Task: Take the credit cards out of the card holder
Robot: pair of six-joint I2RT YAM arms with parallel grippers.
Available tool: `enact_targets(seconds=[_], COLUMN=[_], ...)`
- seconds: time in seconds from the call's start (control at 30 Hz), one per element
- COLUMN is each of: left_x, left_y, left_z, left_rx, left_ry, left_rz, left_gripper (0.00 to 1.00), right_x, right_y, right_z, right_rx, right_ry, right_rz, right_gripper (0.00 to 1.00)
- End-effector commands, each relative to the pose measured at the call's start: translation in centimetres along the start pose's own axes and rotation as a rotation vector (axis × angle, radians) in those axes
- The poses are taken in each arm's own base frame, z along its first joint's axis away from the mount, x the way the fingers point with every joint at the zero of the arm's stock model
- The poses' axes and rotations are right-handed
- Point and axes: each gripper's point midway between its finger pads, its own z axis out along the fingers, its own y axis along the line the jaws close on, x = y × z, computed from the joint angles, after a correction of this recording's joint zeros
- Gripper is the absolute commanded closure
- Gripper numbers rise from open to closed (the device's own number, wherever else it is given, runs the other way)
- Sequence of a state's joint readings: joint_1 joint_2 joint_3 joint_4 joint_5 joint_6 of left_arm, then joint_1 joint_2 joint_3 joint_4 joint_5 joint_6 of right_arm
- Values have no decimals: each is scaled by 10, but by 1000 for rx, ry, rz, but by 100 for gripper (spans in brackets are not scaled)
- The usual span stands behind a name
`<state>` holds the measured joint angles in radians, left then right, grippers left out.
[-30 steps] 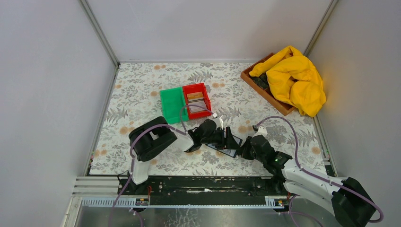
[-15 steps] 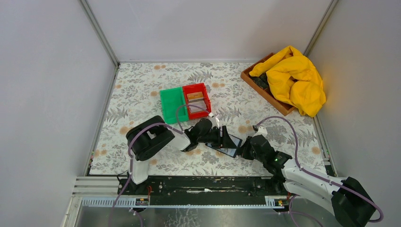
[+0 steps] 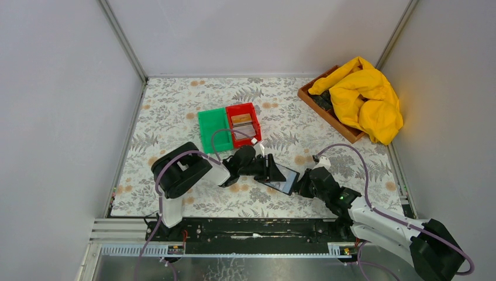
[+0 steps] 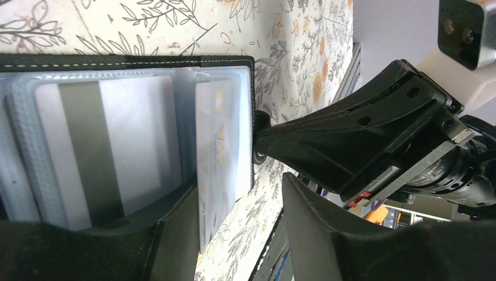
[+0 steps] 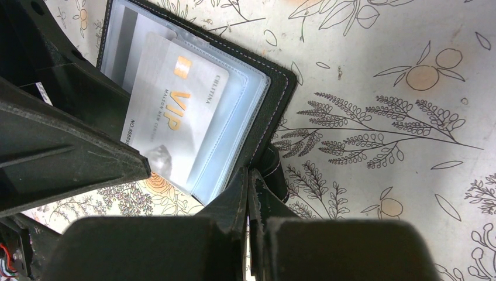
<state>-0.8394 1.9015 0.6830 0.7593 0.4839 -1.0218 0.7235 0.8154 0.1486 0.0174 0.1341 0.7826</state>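
The black card holder (image 4: pixel 134 60) lies open on the floral table, its clear sleeves facing up. A white card with a grey stripe (image 4: pixel 111 146) sits in one sleeve. A white VIP credit card (image 5: pixel 169 117) sticks partway out of the outer sleeve. My left gripper (image 4: pixel 241 184) is open around that card (image 4: pixel 216 170); the card's edge rests against one finger (image 4: pixel 169 234) and the other finger (image 4: pixel 327 234) stands well off. My right gripper (image 5: pixel 248 175) is shut on the holder's black cover edge (image 5: pixel 275 167). From above, both grippers meet at the holder (image 3: pixel 285 179) near the table's front.
A red bin (image 3: pixel 244 124) with a card in it and a green bin (image 3: pixel 213 130) stand side by side behind the left gripper (image 3: pixel 274 171). A wooden tray (image 3: pixel 327 114) under a yellow cloth (image 3: pixel 362 96) sits at the back right. Walls close in on three sides.
My left arm and gripper have drawn back to the left, away from the right gripper. The holder still lies flat. The right arm has stayed put.
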Motion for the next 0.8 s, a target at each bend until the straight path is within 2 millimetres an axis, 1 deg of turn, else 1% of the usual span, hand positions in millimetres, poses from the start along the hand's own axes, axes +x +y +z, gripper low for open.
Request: enact_targets(seconds=[0.0, 0.2, 0.47, 0.77], left_x=[-7, -10, -14, -18], left_y=[0, 7, 14, 22], left_z=[-6, -8, -10, -17], left_rx=[17, -4, -23, -35], left_ry=[-27, -46, -59, -74], left_rz=[24, 18, 6, -9], left_gripper=[45, 46, 53, 59], right_x=[9, 9, 9, 10], right_y=[-15, -14, -13, -13], right_z=[-1, -1, -1, -1], right_rx=[69, 66, 63, 63], right_ry=[40, 44, 50, 53], right_rz=[-12, -17, -28, -29], right_gripper=[100, 100, 100, 100])
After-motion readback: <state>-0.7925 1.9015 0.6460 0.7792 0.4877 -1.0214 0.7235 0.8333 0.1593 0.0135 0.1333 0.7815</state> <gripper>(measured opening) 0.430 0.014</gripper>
